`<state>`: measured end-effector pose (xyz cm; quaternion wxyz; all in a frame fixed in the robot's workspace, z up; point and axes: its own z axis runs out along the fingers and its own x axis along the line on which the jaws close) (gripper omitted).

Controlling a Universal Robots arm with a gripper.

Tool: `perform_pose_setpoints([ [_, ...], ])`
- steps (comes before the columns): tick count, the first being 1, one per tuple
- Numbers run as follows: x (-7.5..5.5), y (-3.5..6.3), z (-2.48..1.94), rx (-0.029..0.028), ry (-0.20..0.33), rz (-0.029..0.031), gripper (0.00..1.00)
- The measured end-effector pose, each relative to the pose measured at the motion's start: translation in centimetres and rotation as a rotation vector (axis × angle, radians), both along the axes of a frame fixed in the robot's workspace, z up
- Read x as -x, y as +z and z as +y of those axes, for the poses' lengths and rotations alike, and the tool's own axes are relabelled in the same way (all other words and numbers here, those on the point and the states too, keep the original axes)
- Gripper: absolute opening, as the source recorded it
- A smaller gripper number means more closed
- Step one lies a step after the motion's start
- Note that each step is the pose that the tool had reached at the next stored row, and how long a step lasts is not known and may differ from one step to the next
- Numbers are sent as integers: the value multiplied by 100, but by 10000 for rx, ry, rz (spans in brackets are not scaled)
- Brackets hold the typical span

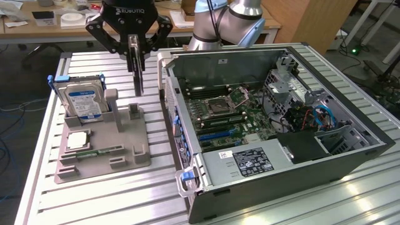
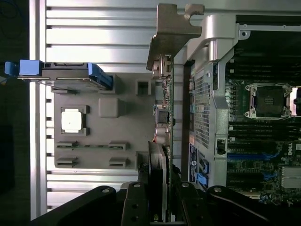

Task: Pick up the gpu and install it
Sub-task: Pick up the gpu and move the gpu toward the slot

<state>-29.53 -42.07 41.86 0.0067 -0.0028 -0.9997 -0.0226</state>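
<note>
I've got the claw (image 1: 136,46) clamped on the graphics card's (image 1: 138,77) top edge, so its bottom edge hangs free beside the open case (image 1: 350,161).

Hard drive (image 1: 83,102) upright in grey tray (image 1: 128,161) — CPU (image 1: 76,139) flat nearby.

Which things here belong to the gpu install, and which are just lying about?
Job in hand:
- gpu, held by the gripper
- open computer case
- motherboard

Lying about:
- hard drive
- CPU
- memory stick
- grey tray holding all three
</note>
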Motion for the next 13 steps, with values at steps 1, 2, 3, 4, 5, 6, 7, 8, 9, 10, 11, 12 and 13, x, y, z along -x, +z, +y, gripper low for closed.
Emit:
perform_pose_setpoints([
  [1, -2, -1, 0, -1, 1, -1, 27],
  [2, -5, -1, 0, 0, 1, 0, 27],
  [3, -8, -2, 0, 0, 1, 0, 27],
  [4, -11, -3, 0, -1, 1, -1, 27],
  [5, -13, -3, 0, -1, 1, -1, 27],
  [6, -16, -4, 0, 0, 0, 0, 27],
  [7, -19, -5, 0, 0, 0, 0, 27],
  [8, -22, -6, 0, -1, 1, -1, 27],
  [9, -24, -6, 0, 0, 0, -1, 27],
  [10, -26, -7, 0, 0, 1, -1, 27],
  [11, -28, -8, 0, -1, 0, -1, 27],
  [12, -30, -8, 0, 0, 1, -1, 27],
  [13, -33, -9, 0, -1, 0, -1, 27],
])
